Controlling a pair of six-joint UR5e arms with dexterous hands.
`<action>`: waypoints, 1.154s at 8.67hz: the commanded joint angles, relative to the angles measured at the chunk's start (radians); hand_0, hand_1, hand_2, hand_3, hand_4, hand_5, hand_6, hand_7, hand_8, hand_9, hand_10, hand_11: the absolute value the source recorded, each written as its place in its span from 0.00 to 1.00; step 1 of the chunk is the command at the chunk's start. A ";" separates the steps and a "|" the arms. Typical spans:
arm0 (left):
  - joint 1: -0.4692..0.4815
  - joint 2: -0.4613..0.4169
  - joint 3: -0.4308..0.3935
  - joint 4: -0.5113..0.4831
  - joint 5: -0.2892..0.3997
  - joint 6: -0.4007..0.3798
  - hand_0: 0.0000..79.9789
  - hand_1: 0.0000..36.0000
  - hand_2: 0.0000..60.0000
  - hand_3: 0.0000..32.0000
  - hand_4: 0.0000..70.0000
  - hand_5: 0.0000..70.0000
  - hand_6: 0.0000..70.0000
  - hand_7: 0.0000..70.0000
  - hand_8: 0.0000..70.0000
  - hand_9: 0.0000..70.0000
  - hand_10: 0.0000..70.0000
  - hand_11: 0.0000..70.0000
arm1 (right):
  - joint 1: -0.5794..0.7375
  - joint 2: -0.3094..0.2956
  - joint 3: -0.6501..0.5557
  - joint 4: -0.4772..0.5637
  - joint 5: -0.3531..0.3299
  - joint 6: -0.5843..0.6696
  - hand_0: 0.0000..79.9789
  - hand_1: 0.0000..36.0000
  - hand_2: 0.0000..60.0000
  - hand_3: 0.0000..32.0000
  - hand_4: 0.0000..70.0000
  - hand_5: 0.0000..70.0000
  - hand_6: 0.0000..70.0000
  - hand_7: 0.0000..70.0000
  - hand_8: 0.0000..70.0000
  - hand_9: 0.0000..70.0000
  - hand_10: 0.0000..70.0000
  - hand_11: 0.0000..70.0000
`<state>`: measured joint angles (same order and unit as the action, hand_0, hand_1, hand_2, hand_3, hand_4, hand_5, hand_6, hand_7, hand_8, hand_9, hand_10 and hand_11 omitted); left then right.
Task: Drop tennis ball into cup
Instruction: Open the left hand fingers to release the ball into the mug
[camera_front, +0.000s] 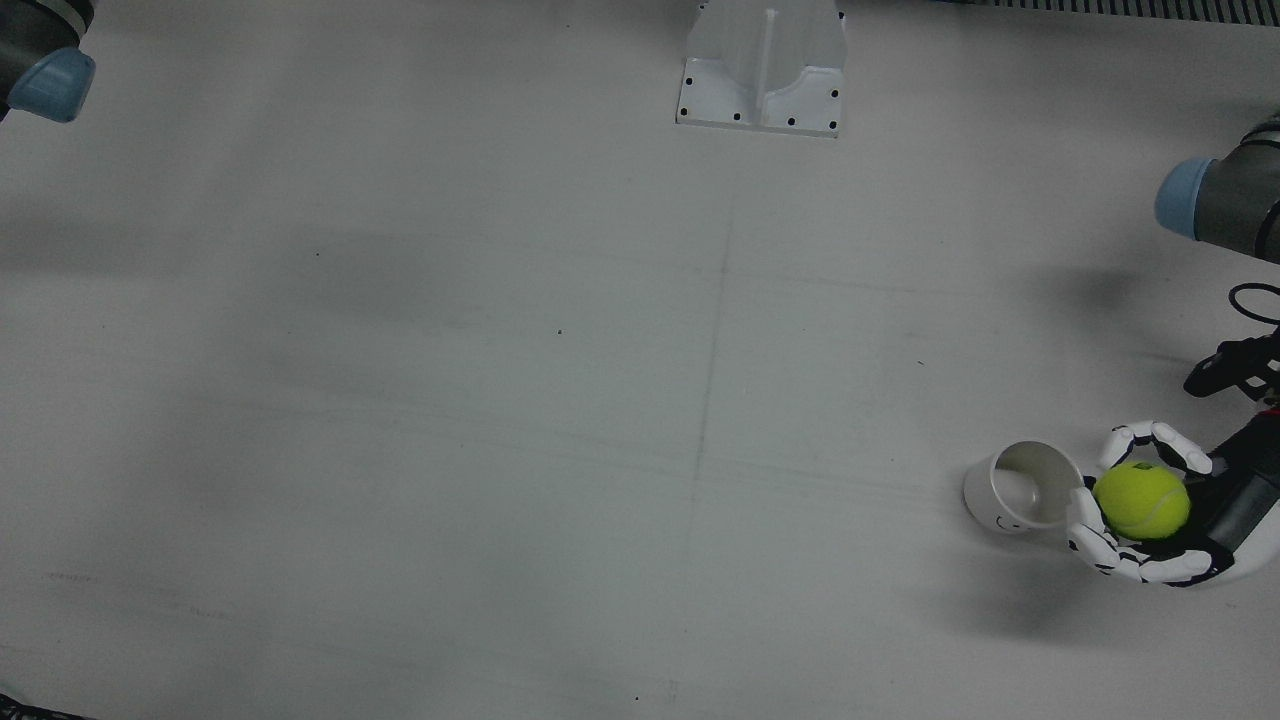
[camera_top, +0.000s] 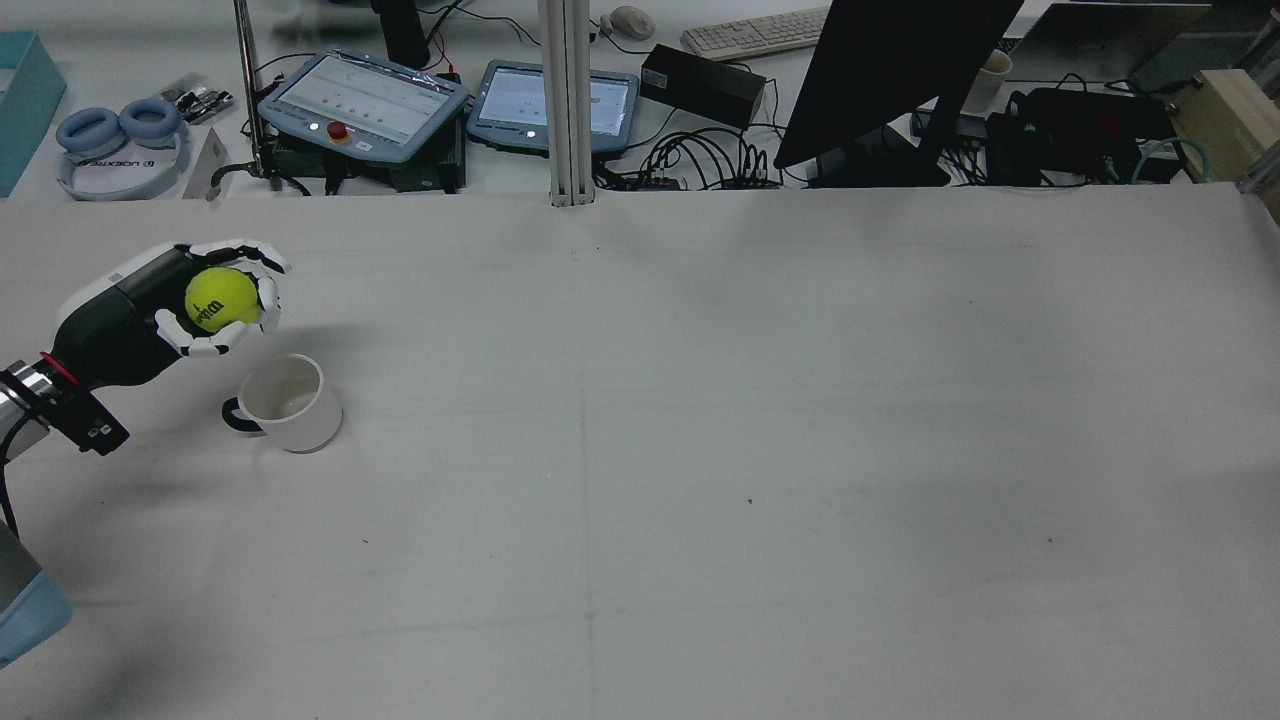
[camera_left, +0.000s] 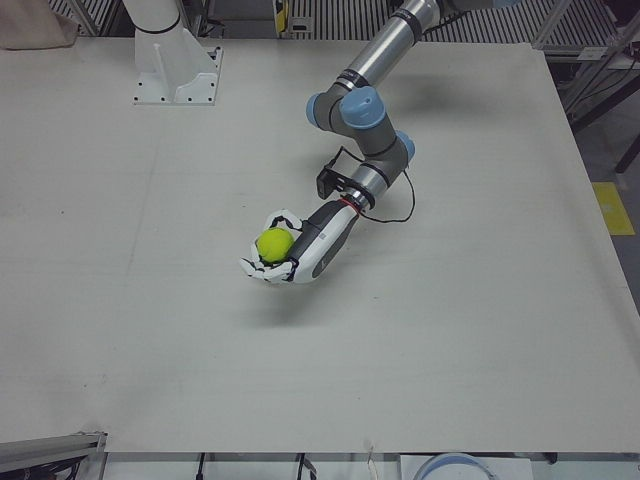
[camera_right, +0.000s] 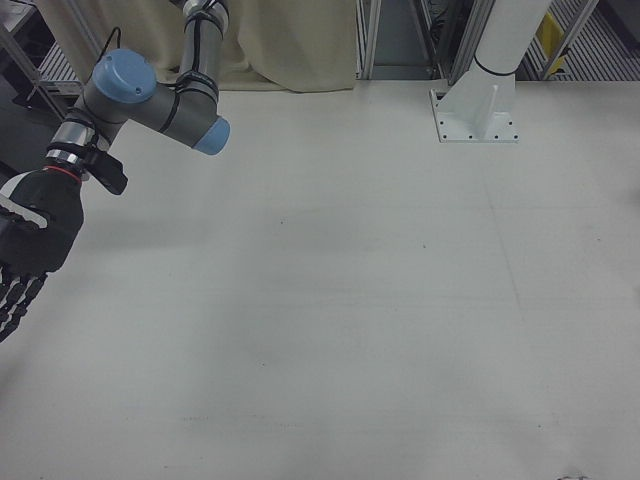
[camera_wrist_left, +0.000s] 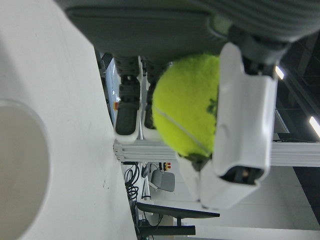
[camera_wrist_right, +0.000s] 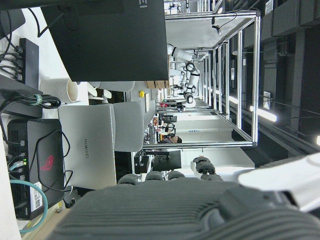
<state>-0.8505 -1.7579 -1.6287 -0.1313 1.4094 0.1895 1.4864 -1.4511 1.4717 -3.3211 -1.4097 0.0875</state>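
Left hand (camera_top: 180, 300): its white fingers (camera_front: 1165, 438) are curled tight around the tennis ball, and it hangs in the air above the table.
Tennis ball (camera_front: 1142, 500): bright yellow-green, held in the left hand, just beside the cup's rim and higher than it. It is not in the cup.
Cup (camera_top: 290, 402): a white mug with a dark handle. It stands upright on the table with its mouth open to the top. It sits near the left side of the table, right by the left hand.
Right hand (camera_right: 30, 250): it is off at the far side, well apart from the cup and ball. Its dark fingers point nearly level and look spread out, and it holds nothing.
Table (camera_top: 700, 450): wide and white.
White post base (camera_front: 762, 70): bolted to the table at the robot's edge.
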 joint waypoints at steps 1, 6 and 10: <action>0.060 0.006 0.001 -0.011 -0.049 0.005 0.83 1.00 1.00 0.00 0.40 0.32 0.92 0.73 0.42 0.45 0.44 0.66 | 0.000 0.000 -0.001 0.000 0.000 0.000 0.00 0.00 0.00 0.00 0.00 0.00 0.00 0.00 0.00 0.00 0.00 0.00; 0.060 0.044 0.013 -0.040 -0.049 0.013 0.67 0.76 0.78 0.00 0.24 0.23 0.63 0.38 0.28 0.28 0.31 0.49 | 0.000 0.000 -0.001 0.000 0.000 0.000 0.00 0.00 0.00 0.00 0.00 0.00 0.00 0.00 0.00 0.00 0.00 0.00; 0.060 0.057 0.012 -0.050 -0.043 0.002 0.69 0.73 0.59 0.00 0.21 0.20 0.48 0.38 0.24 0.26 0.29 0.45 | 0.000 0.000 -0.001 0.000 0.000 0.000 0.00 0.00 0.00 0.00 0.00 0.00 0.00 0.00 0.00 0.00 0.00 0.00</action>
<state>-0.7899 -1.7060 -1.6169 -0.1784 1.3640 0.1939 1.4864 -1.4511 1.4715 -3.3205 -1.4097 0.0874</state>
